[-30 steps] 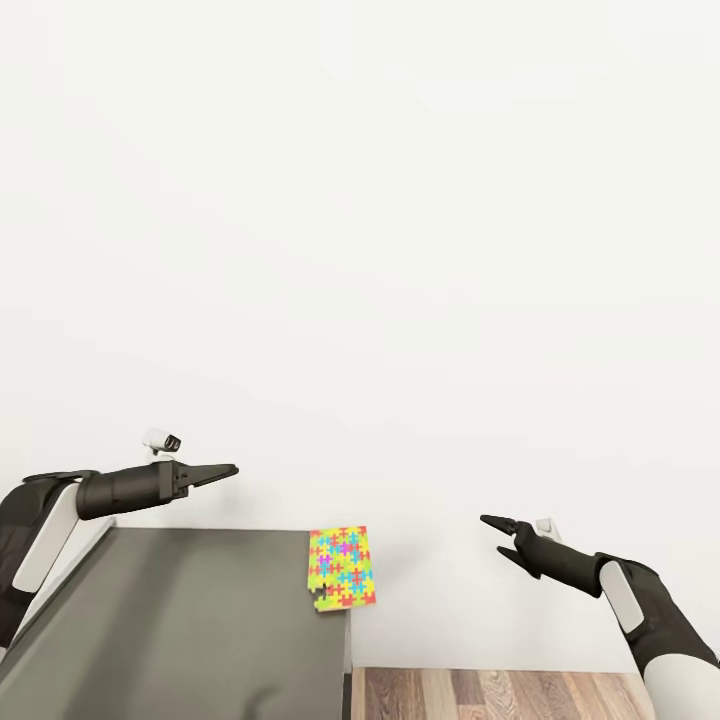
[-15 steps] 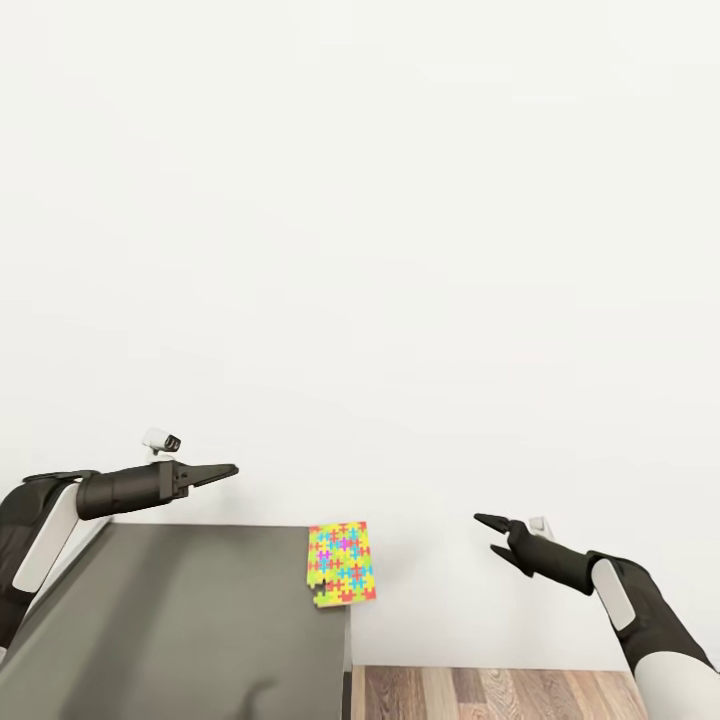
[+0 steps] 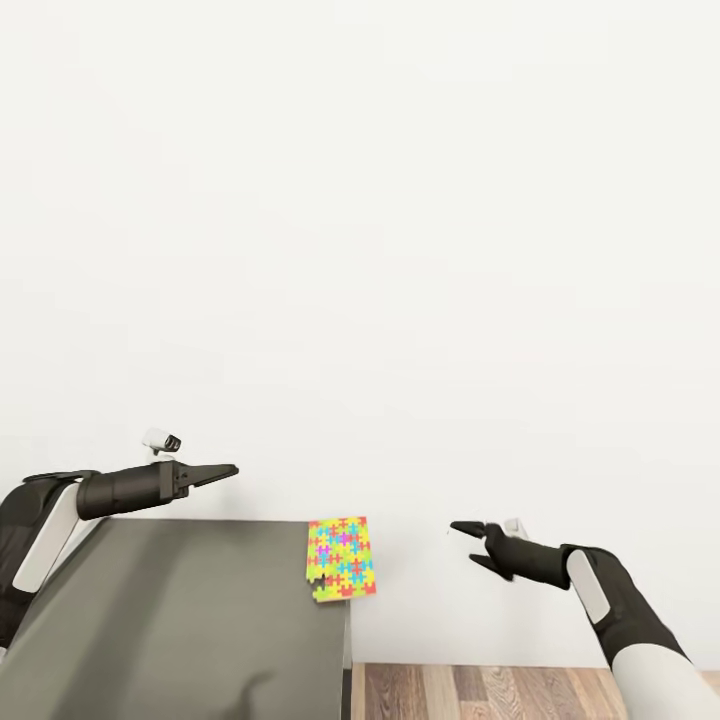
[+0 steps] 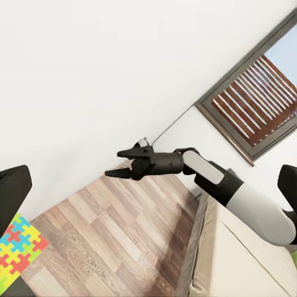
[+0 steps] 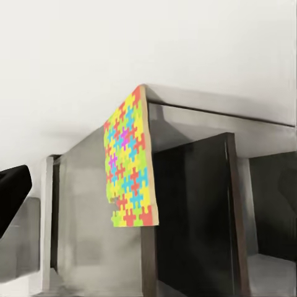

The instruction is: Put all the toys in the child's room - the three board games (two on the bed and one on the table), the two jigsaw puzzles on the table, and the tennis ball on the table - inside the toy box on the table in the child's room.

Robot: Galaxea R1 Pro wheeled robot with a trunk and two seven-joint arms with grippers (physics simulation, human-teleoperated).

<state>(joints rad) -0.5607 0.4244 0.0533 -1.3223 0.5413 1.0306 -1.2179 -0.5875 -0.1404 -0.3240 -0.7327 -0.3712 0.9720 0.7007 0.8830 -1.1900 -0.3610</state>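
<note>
A jigsaw puzzle (image 3: 341,558) with a bright multicoloured piece pattern lies at the far right corner of the table's dark grey cabinet top (image 3: 180,620), overhanging its right edge. The right wrist view shows the puzzle (image 5: 130,167) jutting past that edge. It also appears at the edge of the left wrist view (image 4: 18,244). My right gripper (image 3: 462,545) hovers open to the right of the puzzle, off the cabinet and pointing toward it. The same gripper (image 4: 114,164) has nothing between its spread fingers. My left gripper (image 3: 228,470) is open and empty above the cabinet's far left edge.
A plain white wall stands right behind the cabinet. Wood-plank floor (image 3: 480,695) lies to the cabinet's right. The cabinet front (image 5: 192,210) has dark compartments. The bed's beige mattress (image 4: 247,260) and a grey-framed window (image 4: 260,99) lie behind my right arm.
My right gripper has moved left, closer to the puzzle. The cabinet edge and puzzle sit slightly higher in the picture from a small view shift. The left arm holds its pose.
</note>
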